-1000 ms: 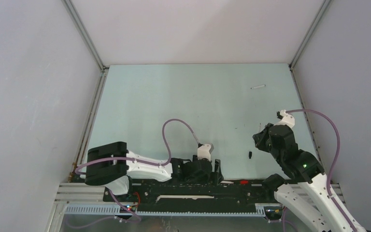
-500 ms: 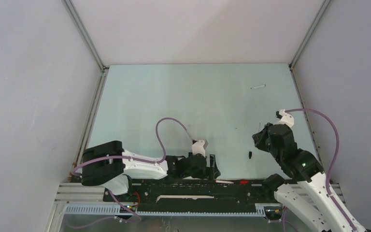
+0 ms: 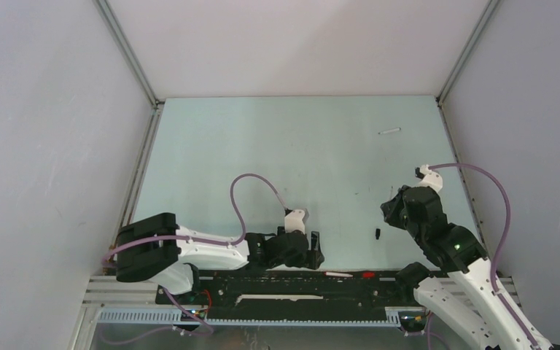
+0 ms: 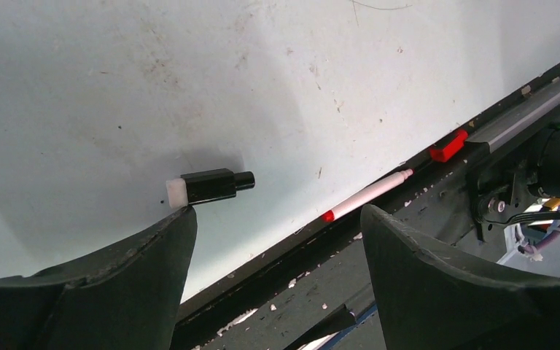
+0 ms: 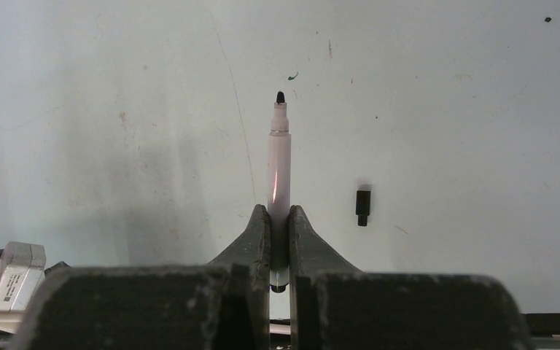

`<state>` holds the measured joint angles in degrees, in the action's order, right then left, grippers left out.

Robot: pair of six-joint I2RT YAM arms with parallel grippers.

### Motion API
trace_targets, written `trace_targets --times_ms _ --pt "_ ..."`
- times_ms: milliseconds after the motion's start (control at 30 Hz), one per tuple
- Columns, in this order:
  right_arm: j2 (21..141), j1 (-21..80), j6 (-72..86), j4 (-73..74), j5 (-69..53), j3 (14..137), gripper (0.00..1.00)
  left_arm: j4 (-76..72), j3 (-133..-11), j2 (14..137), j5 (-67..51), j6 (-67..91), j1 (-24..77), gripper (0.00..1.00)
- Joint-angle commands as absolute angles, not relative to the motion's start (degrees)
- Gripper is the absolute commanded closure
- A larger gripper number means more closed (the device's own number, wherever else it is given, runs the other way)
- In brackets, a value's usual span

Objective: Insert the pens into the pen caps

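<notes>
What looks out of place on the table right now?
A red-tipped pen lies at the near edge of the table against the black rail, and a red cap sits on that rail, off the work surface. Another pen lies alone far back.

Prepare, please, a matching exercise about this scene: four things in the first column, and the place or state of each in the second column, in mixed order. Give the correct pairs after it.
Things:
1. black-tipped pen
2. red-tipped pen
3. small black cap
4. left gripper

Places or states:
A. open, holding nothing
B. lying loose on the table, on the near side of the held pen
C. clamped between the fingers of the right gripper
D. lying along the table's near edge

Pairs: 1-C, 2-D, 3-B, 4-A
</notes>
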<state>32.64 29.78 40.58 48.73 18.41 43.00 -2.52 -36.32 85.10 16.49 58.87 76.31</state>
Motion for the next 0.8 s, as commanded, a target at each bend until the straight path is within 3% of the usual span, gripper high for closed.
trace_targets --times_ms 0,500,767 --pt "33.37 29.89 41.31 48.06 19.31 44.47 1.00 0.33 -36.77 85.80 18.55 54.71 75.48 0.13" --pt "32.79 29.94 41.13 48.50 19.24 44.11 1.00 2.54 -44.38 91.72 18.26 50.81 74.81 0.17" --pt "32.13 29.97 41.13 49.23 19.09 44.12 1.00 14.50 -48.17 94.08 26.87 52.21 74.99 0.24"
